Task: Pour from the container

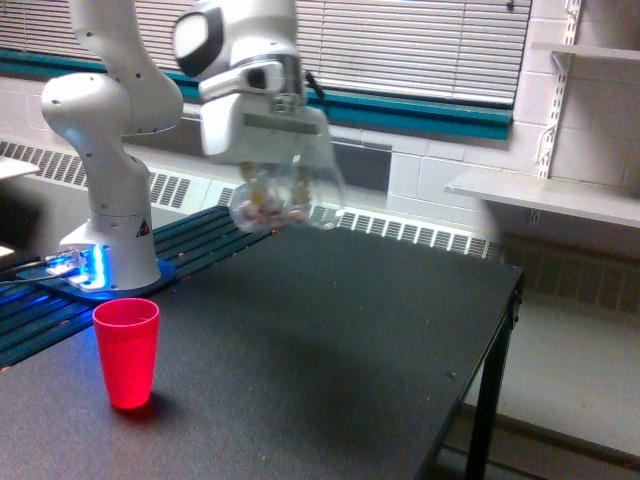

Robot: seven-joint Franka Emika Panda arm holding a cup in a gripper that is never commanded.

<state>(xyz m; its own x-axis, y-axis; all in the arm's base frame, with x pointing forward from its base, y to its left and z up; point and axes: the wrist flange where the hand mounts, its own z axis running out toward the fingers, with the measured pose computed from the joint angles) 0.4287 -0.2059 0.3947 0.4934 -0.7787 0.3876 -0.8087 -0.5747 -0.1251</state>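
The gripper (pixel 272 180) grips the clear container (pixel 285 197), which hangs just beneath it, blurred, with pinkish-brown bits low inside. Both are in the air above the black table (pixel 350 330). The red cup (pixel 127 352) stands well below the gripper, toward the exterior view's left.

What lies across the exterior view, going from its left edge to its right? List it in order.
White robot arm base → opaque red plastic cup → clear rounded plastic container with pinkish-brown bits → white wall shelf.
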